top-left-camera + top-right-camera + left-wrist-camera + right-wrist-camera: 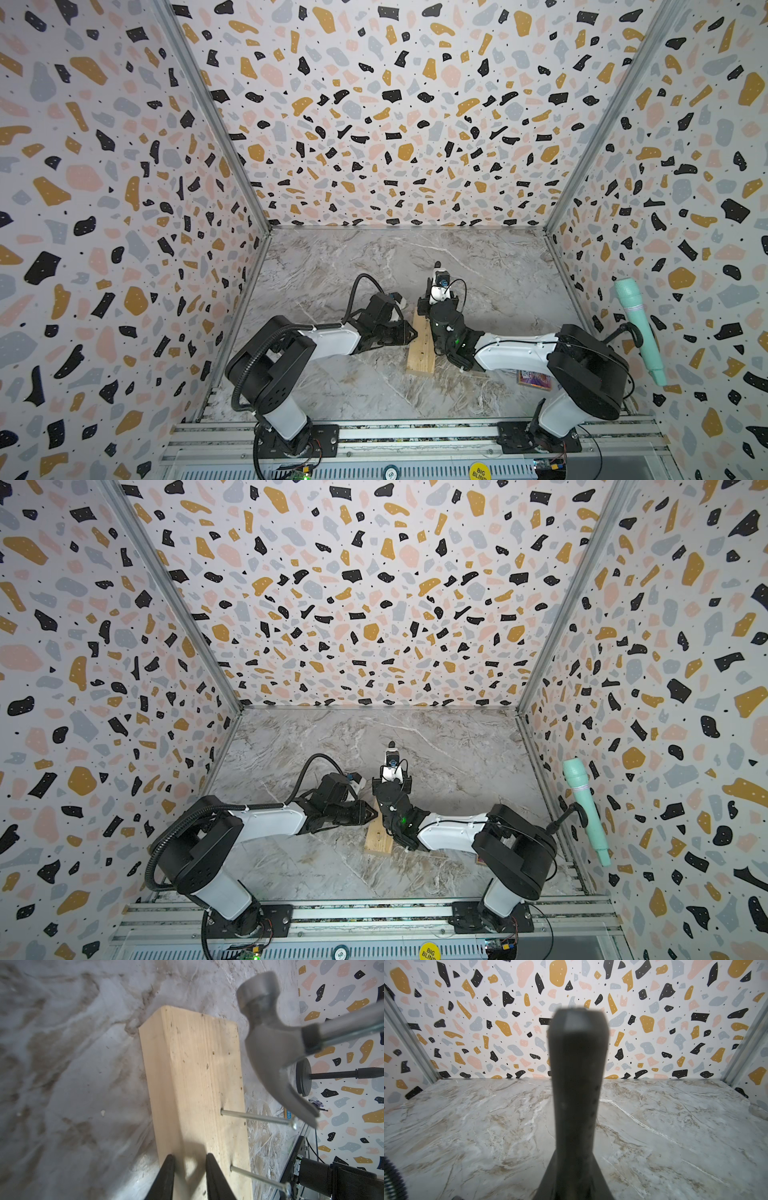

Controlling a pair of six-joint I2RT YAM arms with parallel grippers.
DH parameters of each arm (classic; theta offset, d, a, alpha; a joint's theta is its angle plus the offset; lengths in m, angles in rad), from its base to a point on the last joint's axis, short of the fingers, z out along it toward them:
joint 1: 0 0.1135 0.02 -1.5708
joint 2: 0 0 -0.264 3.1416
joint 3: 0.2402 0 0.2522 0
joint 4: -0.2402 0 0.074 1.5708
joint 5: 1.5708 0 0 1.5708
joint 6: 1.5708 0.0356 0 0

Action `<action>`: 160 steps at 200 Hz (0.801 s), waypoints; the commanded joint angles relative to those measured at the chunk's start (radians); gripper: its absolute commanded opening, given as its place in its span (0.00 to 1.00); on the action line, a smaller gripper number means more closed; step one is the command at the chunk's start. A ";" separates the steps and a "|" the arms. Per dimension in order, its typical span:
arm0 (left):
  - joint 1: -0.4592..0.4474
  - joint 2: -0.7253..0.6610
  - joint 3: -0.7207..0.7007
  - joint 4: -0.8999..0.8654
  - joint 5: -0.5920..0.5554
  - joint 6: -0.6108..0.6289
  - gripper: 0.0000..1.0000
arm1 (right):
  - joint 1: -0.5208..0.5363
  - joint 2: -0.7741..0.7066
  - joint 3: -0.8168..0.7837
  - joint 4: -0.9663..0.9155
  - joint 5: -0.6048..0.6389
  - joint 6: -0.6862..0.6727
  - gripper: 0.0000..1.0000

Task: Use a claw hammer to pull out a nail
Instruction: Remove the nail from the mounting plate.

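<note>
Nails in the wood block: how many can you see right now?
2, both in the wood block. First nail: head close to the claw of the claw hammer. Second nail: beside the left tool. The block's end is cropped, so more may be hidden.

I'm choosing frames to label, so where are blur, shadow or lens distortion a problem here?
Left wrist view: the claw hammer is soft, the wooden block crisper, with the left gripper shadowing it. Right wrist view: the black handle fills the centre, blurred, while the wall is sharp. Both top views: even light, walls splayed by the wide lens.
</note>
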 commanded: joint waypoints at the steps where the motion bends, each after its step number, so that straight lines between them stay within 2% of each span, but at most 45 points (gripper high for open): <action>1: -0.003 0.025 -0.045 -0.098 -0.041 -0.011 0.27 | 0.002 -0.003 0.054 0.049 0.075 0.008 0.00; 66: -0.004 0.006 -0.052 -0.104 -0.060 -0.028 0.27 | 0.023 0.002 0.051 0.015 0.083 0.064 0.00; 160: -0.003 0.020 -0.055 -0.100 -0.055 -0.031 0.27 | 0.051 0.027 0.067 -0.065 0.128 0.061 0.00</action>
